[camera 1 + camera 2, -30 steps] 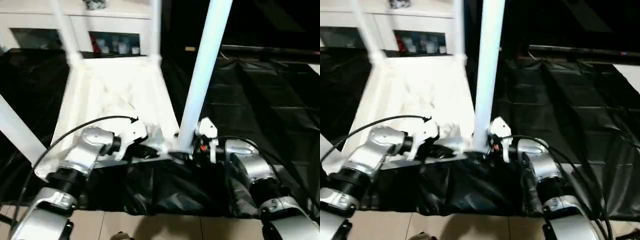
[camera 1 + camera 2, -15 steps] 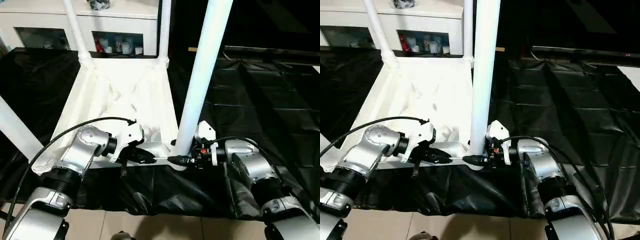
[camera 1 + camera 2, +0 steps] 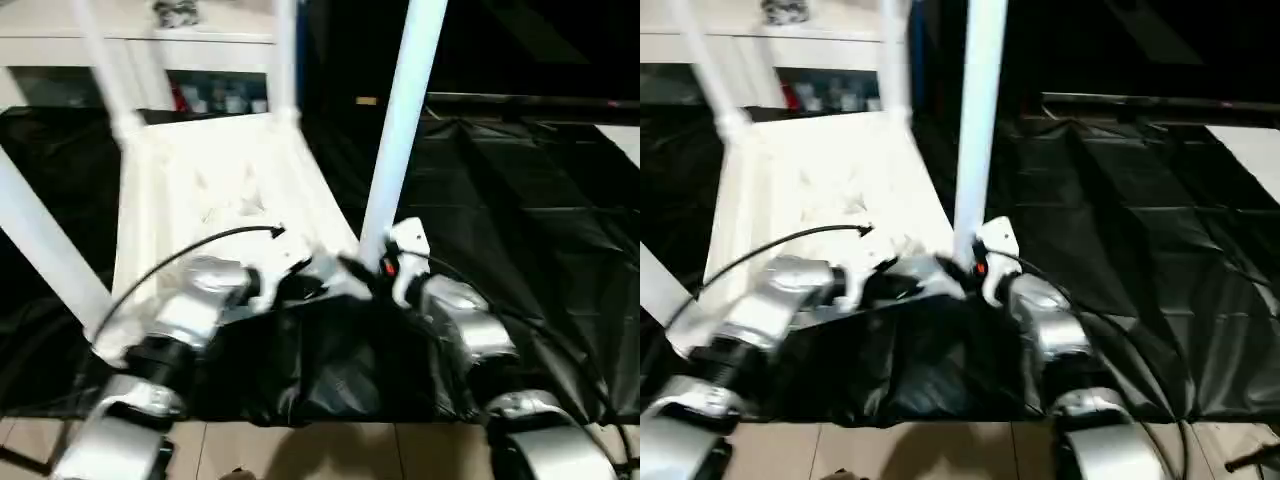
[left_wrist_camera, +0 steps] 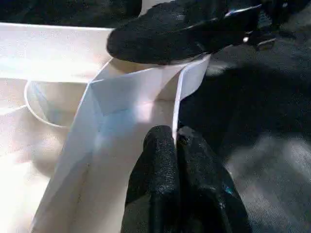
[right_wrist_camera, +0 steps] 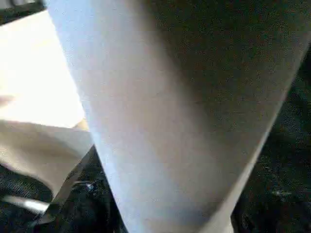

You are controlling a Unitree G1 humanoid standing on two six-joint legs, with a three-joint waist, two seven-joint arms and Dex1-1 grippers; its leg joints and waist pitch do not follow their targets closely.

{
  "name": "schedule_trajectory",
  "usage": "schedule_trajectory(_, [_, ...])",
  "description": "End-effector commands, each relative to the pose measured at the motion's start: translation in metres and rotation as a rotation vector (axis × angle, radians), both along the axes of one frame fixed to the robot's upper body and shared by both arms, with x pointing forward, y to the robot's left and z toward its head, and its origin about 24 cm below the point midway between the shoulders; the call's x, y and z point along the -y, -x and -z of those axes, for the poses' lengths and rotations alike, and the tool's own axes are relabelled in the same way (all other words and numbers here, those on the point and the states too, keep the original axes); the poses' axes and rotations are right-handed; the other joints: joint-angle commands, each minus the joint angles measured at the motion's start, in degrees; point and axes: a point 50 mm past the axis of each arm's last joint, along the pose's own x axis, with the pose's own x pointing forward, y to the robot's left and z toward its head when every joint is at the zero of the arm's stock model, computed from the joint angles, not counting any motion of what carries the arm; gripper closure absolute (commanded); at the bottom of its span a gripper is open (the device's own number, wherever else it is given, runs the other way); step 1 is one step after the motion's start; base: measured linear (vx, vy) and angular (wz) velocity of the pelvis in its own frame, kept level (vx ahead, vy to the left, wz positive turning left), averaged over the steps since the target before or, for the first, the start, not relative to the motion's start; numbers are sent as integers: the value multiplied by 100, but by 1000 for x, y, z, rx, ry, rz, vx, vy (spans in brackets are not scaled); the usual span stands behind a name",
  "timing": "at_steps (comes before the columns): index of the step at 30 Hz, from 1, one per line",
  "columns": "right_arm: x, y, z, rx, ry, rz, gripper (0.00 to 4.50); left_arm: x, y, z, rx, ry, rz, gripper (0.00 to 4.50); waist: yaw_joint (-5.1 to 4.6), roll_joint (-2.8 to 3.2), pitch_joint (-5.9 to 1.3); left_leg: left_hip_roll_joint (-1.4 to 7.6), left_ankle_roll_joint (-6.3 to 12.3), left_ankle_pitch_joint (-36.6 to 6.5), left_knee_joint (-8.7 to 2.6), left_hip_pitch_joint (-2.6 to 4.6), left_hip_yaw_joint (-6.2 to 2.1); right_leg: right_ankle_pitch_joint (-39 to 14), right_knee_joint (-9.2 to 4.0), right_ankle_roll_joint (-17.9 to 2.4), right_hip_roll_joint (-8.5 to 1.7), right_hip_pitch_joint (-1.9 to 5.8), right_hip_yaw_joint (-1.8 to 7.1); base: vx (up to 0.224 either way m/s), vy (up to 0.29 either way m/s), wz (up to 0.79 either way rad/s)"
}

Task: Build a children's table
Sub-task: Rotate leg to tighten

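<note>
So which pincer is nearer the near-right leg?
Right. The right pincer sits at the base of that leg; the left pincer pinches the tabletop's rim beside it.

Black sheeting (image 3: 520,200) covers the floor; white cabinet (image 3: 200,50) stands behind.

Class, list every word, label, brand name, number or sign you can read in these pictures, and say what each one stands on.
None can be read: no text shows on the tabletop, the legs or the grippers.
The items in the cabinet are too blurred to read.

white tabletop (image 3: 215,180), black sheeting (image 3: 520,200)
</note>
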Motion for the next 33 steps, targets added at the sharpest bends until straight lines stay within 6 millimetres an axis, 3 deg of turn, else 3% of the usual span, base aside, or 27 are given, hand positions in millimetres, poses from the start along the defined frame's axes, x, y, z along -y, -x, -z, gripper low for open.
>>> schedule_trajectory(1, [-56,21,17,-67,30,-213,198,29,-5,-10,54,43,-28,450,7,-18,-291,212,43,-1697,-406,15,-136,-2150,-499,-848,-350,197,247,0,0,0])
schedule_trajectory(4, [-54,19,11,-46,-14,-236,129,34,-4,-13,62,58,12,450,0,0,-295,208,123,-1665,-401,8,-124,-1893,-481,-929,-337,207,247,0,0,0])
schedule_trajectory(7, [-47,17,8,-48,-40,-260,119,32,-3,-16,68,57,57,450,-16,42,-290,209,134,-1770,-409,10,-126,-1843,-484,-979,-323,214,242,0,0,0])
schedule_trajectory(8, [-44,16,6,-39,-30,-287,93,30,-3,-16,71,56,74,450,-10,65,-294,212,122,-1810,-409,20,-133,-1856,-484,-986,-327,219,240,0,0,0])
schedule_trajectory(11, [-33,19,3,0,21,-424,85,21,-1,-17,63,49,140,450,-11,55,-307,215,170,-1752,-398,6,-125,-1575,-466,-1060,-319,237,240,0,0,0])
schedule_trajectory(13, [-27,22,1,4,21,-494,85,18,1,-19,59,57,193,450,5,63,-329,217,226,-1598,-380,-4,-123,-1262,-423,-1148,-318,263,238,0,0,0])
schedule_trajectory(15, [-19,27,-1,3,33,-609,85,11,4,-21,45,64,272,450,30,63,-356,218,380,-1191,-328,-23,-97,-507,-325,-1382,-287,300,220,0,0,0])
schedule_trajectory(18, [-12,35,-1,-20,49,-725,85,6,9,-22,23,62,343,450,55,58,-365,232,591,-857,-278,-34,-68,52,-257,-1619,-292,302,208,0,0,0])
schedule_trajectory(20, [-9,38,-1,-38,53,-781,85,2,10,-22,16,49,360,450,95,53,-353,240,616,-965,-279,-18,-61,-124,-277,-1627,-300,294,208,0,0,0])
schedule_trajectory(26, [-2,49,0,-111,55,-949,85,-13,13,-21,-21,6,424,450,179,52,-298,285,283,-1601,-359,47,-78,-1302,-379,-1388,-332,244,230,0,0,0])
schedule_trajectory(31, [-2,53,0,-146,45,-997,99,-18,15,-20,-38,6,441,450,211,35,-304,281,201,-1529,-367,40,-82,-1357,-375,-1308,-344,246,242,0,0,0])
schedule_trajectory(33, [-2,55,0,-156,40,-1008,131,-18,16,-20,-41,6,442,450,244,38,-319,277,219,-1374,-354,26,-84,-1200,-350,-1306,-347,259,240,0,0,0])
